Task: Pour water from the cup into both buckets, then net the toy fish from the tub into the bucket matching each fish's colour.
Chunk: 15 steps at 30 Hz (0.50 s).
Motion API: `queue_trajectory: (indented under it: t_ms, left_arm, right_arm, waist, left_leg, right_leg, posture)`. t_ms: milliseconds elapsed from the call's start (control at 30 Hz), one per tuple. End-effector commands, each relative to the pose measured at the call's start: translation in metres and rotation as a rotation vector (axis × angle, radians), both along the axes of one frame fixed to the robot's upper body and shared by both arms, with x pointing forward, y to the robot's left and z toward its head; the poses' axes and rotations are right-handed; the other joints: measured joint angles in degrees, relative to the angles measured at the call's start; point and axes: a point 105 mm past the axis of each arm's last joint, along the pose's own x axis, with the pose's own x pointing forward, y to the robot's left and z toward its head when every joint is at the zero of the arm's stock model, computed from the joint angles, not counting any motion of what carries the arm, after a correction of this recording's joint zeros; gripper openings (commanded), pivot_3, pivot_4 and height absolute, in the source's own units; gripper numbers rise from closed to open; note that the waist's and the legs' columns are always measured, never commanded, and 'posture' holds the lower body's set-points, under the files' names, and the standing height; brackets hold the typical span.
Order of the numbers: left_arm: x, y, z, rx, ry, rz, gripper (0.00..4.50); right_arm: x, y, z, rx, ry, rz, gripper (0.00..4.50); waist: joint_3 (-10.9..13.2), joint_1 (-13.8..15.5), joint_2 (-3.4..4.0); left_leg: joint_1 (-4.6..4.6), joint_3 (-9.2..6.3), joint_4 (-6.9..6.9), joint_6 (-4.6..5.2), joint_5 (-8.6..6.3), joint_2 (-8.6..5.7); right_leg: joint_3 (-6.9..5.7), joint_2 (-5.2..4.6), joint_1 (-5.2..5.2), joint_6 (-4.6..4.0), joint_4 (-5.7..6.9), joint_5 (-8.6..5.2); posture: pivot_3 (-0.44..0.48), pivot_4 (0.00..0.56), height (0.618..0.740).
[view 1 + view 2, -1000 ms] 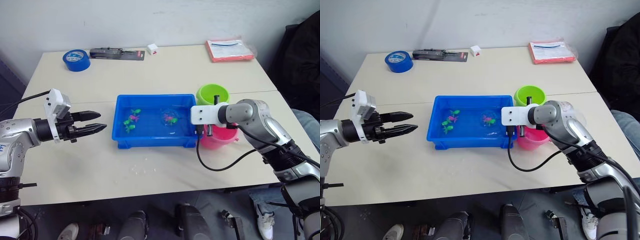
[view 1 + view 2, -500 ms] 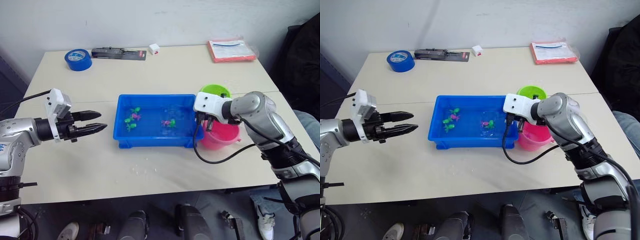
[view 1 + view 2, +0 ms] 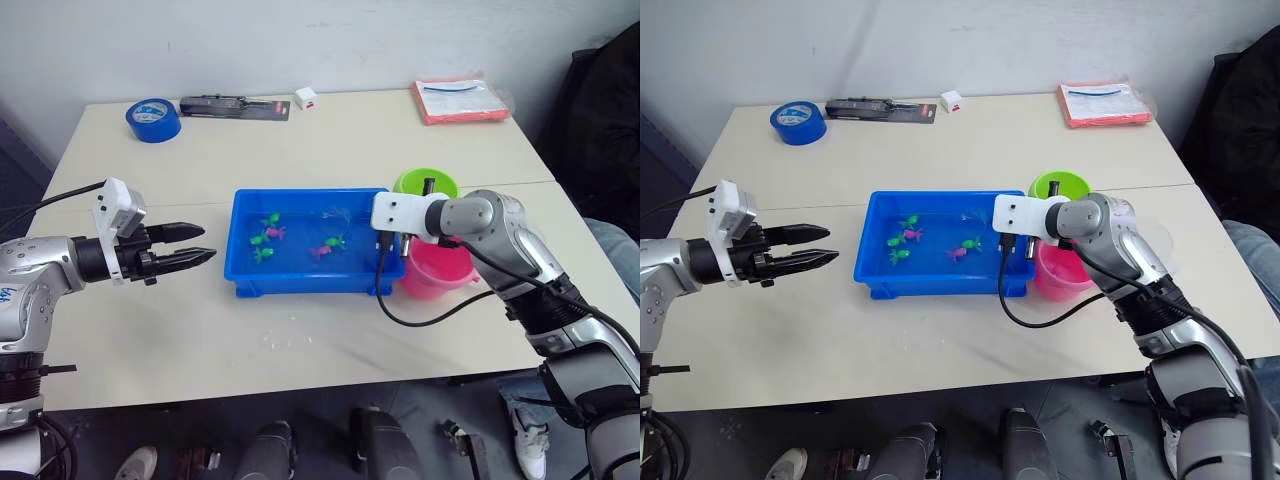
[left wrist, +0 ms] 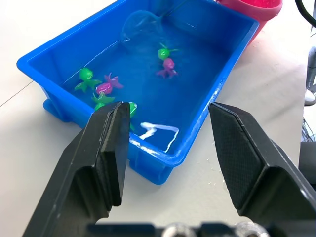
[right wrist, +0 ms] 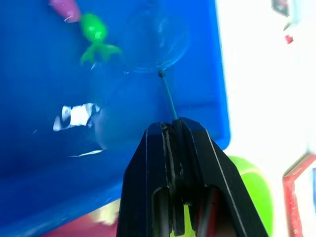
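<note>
The blue tub [image 3: 300, 283] holds water and several toy fish, green [image 3: 272, 220] and pink [image 3: 320, 251]. My right gripper [image 5: 173, 129] is shut on the net's thin handle at the tub's right end. The net hoop [image 3: 335, 212] lies in the water near the tub's far wall, with a green fish [image 5: 96, 37] beside it and no fish inside it. The green bucket [image 3: 425, 183] and pink bucket [image 3: 438, 272] stand right of the tub. Left of the tub, my left gripper [image 3: 195, 246] hovers open and empty, pointing at it. The cup is hidden.
A blue tape roll [image 3: 153, 119], a dark flat package [image 3: 233, 106] and a small white box [image 3: 305, 97] lie along the table's far edge. A red-edged pouch [image 3: 458, 100] sits at the far right. A black cable [image 3: 420, 315] loops under my right wrist.
My right gripper swung the net from the tub's right middle toward its far wall. A pink fish and a green fish drifted left. The left arm has not moved.
</note>
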Motion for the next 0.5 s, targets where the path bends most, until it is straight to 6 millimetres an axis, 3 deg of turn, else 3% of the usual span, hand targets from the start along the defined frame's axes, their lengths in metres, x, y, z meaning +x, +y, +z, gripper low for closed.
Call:
queue_trajectory:
  t_ms: [33, 333, 500]
  left_arm:
    - [-0.002, -0.001, 0.011, 0.006, -0.050, -0.008, 2.79]
    - [-0.002, -0.001, 0.010, 0.007, -0.046, -0.009, 2.79]
    - [-0.001, -0.001, 0.009, 0.005, -0.046, -0.013, 2.79]
  right_arm:
    - [-0.003, -0.001, 0.029, 0.044, -0.092, 0.021, 0.80]
    - [-0.024, -0.012, 0.055, 0.087, -0.072, 0.056, 0.80]
    - [-0.039, -0.013, 0.044, 0.052, -0.012, 0.097, 0.80]
  waist:
    - [0.00, 0.01, 0.00]
    - [0.00, 0.16, 0.00]
    - [0.00, 0.15, 0.00]
  left_leg:
    - [0.00, 0.00, 0.00, 0.00, 0.00, 0.00]
    - [0.00, -0.02, 0.00, 0.00, 0.00, 0.00]
    - [0.00, -0.03, -0.01, 0.00, 0.00, 0.01]
  right_leg:
    - [0.00, 0.00, 0.00, 0.00, 0.00, 0.00]
    - [0.00, 0.00, 0.03, 0.00, 0.00, 0.00]
    - [0.00, 0.00, 0.03, 0.00, -0.02, 0.00]
  posture:
    - [0.000, 0.150, 0.737]
    - [0.000, 0.150, 0.737]
    - [0.000, 0.150, 0.737]
